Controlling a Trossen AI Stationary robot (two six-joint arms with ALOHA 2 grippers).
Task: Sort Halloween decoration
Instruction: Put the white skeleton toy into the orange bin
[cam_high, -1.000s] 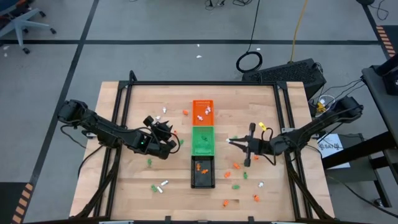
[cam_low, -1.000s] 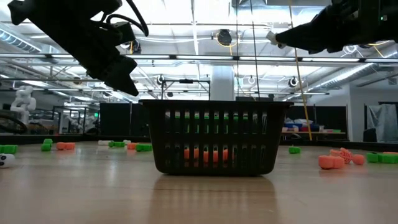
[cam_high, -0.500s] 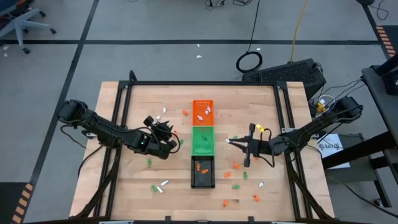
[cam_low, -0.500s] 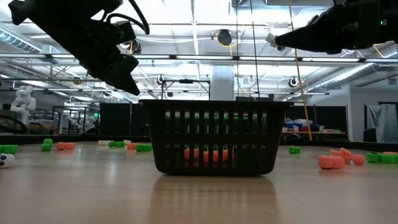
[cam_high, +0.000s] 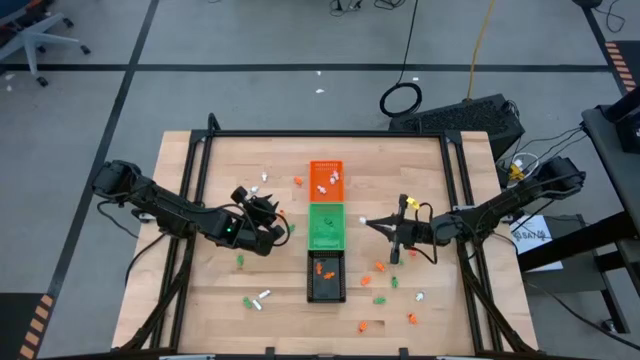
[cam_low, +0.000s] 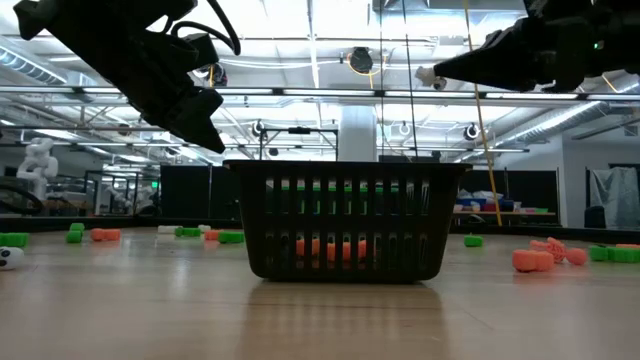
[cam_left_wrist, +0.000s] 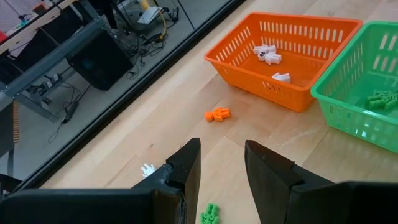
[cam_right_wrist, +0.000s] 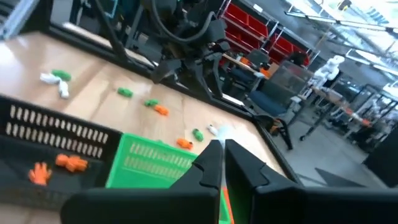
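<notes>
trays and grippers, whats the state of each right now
orange tray: a few white trinkets inside
green tray: green trinkets inside
black tray: orange trinkets inside
left gripper: open, nothing between the fingers, raised left of the green tray
right gripper: shut on a small white trinket, raised right of the green tray
loose trinkets: unsorted, scattered over the table

Orange tray (cam_high: 326, 179), green tray (cam_high: 326, 226) and black tray (cam_high: 326, 276) line the table (cam_high: 200, 180) centre.
</notes>
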